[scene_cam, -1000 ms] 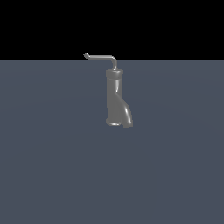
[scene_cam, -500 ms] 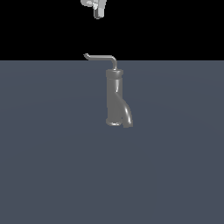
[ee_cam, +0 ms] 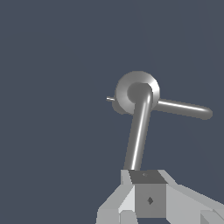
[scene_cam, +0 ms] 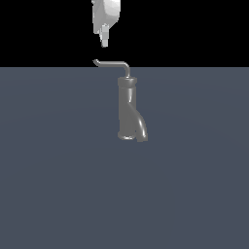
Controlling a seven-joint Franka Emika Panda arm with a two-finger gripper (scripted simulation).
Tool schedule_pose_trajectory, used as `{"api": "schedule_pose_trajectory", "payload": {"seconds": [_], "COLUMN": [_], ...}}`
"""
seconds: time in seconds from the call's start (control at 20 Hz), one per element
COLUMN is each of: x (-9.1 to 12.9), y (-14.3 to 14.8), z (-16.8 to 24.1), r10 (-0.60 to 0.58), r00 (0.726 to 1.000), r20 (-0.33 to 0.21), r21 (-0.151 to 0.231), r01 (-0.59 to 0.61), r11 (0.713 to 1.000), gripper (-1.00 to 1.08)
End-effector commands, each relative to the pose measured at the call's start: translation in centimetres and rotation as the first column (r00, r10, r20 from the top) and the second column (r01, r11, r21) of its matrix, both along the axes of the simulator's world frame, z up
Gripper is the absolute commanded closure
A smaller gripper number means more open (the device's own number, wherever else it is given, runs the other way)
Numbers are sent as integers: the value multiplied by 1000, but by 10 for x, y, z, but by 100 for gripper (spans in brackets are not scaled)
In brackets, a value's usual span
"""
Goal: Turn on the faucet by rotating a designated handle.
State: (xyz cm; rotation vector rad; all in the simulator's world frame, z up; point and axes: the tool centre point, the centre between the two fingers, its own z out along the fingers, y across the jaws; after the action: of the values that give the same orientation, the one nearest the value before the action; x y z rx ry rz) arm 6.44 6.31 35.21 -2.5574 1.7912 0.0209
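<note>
Presently: white gripper [scene_cam: 104, 43], fingers seemingly together, hangs directly above the upturned free tip of thin grey L-bent metal handle [scene_cam: 113, 63], clear of it.

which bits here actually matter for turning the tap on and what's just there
For the job:
- faucet, upright, spout curving down
- handle, thin bent rod on top of the faucet
- hand, above the handle's free end, not touching it

Just there:
- flat grey surface under the faucet; nothing else shows
</note>
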Motion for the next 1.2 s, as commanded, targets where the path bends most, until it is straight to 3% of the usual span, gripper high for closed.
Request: {"api": "schedule_pose_trajectory", "payload": {"seconds": [0.0, 0.6, 1.15], "x": [11, 36, 27], "y": [6, 23, 22], "z": [-13, -50, -52], "r10": [-50, -171, -175], "r00": [999, 985, 985], "r20": [-1, 0, -1], "r21": [-6, -23, -23], "r01": [50, 171, 175], "r11": [999, 985, 984], "gripper": [108, 108, 108]}}
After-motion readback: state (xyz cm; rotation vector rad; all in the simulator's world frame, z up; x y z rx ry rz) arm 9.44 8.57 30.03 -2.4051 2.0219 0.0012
